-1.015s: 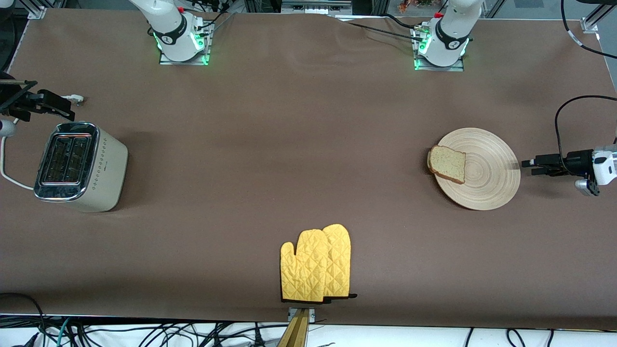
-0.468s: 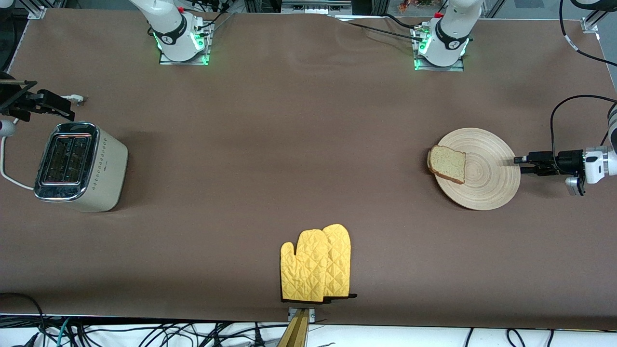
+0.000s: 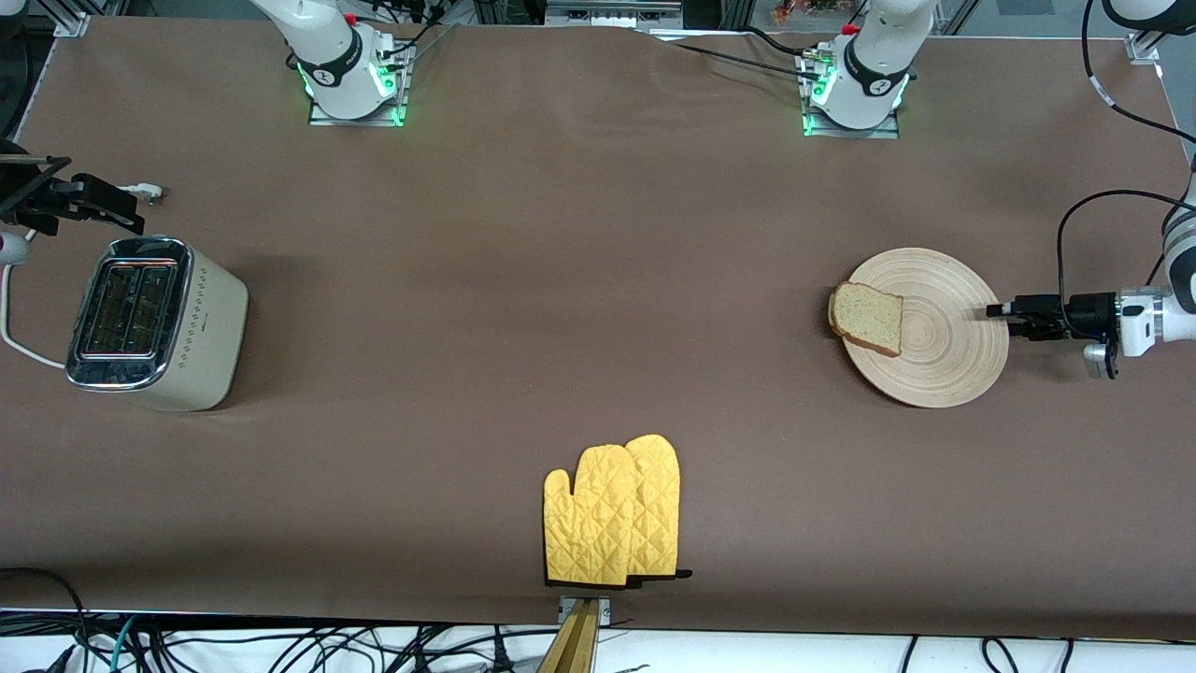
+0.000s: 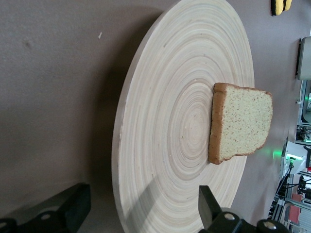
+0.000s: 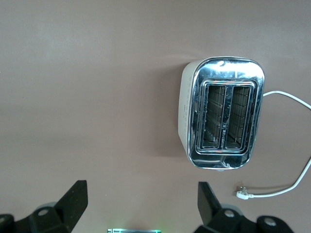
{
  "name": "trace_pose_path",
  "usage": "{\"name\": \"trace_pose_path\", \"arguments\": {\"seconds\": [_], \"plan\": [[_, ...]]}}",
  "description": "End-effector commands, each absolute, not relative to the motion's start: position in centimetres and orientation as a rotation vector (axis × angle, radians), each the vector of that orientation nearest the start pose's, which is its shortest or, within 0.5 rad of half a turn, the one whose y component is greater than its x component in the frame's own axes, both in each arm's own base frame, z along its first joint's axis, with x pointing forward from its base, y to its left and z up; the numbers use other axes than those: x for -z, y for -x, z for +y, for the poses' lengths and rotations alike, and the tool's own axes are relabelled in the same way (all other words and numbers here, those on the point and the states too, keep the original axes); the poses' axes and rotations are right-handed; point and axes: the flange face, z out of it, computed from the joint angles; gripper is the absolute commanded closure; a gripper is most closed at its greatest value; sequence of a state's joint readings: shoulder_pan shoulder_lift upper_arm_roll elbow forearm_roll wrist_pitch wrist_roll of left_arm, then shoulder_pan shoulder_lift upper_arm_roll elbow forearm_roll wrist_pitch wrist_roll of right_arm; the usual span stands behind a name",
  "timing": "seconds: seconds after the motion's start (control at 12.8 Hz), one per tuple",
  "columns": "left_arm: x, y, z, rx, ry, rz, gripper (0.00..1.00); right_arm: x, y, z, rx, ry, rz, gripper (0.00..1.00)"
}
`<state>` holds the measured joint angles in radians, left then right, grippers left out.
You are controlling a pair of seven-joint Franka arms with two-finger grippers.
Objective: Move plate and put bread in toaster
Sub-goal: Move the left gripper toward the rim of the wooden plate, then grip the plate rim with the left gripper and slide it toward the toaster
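Mitts point(image 3: 612, 509): yellow, at 6 o'clock on the table, nearest the camera.
Plate point(image 3: 944, 350): at 3 o'clock.
Bread point(image 3: 867, 318): on the plate's edge.
Left gripper point(image 3: 996, 312): jaws wide, around the plate's rim.
Toaster point(image 3: 154, 322): at 9 o'clock.
Right gripper point(image 3: 131, 210): wide open, empty, waits above the toaster.
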<state>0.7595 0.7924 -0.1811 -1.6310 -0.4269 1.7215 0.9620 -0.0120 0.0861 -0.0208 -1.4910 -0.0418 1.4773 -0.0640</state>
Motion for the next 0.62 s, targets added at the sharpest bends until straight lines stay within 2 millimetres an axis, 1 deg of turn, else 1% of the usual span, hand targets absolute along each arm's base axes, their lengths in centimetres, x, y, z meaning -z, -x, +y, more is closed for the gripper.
{"name": "trace_pose_path", "arguments": {"seconds": [0.0, 0.08, 0.16, 0.23, 0.31, 0.47, 0.55], "plan": [[-14.3, -53.0, 30.7, 0.109, -2.241, -0.181, 0.07, -60.8, -57.0, -2.7, -0.156, 3.164, -0.054, 0.00], [-14.3, -53.0, 30.7, 0.105, -2.237, -0.169, 0.11, -60.8, -57.0, -2.7, -0.153, 3.164, -0.054, 0.00], [-14.3, -53.1, 30.6, 0.099, -2.233, -0.166, 0.20, -60.8, -57.0, -2.7, -0.153, 3.164, -0.056, 0.00], [-14.4, -53.2, 30.5, 0.098, -2.232, -0.169, 0.33, -60.8, -57.0, -2.7, -0.153, 3.164, -0.054, 0.00], [-14.5, -53.4, 30.2, 0.093, -2.226, -0.173, 0.41, -60.8, -57.0, -2.7, -0.153, 3.164, -0.051, 0.00], [-14.2, -53.5, 29.8, 0.084, -2.210, -0.161, 0.51, -60.8, -57.0, -2.7, -0.153, 3.165, -0.044, 0.00], [-13.9, -53.4, 29.6, 0.071, -2.193, -0.149, 0.60, -60.8, -57.0, -2.7, -0.153, 3.165, -0.044, 0.00]]}}
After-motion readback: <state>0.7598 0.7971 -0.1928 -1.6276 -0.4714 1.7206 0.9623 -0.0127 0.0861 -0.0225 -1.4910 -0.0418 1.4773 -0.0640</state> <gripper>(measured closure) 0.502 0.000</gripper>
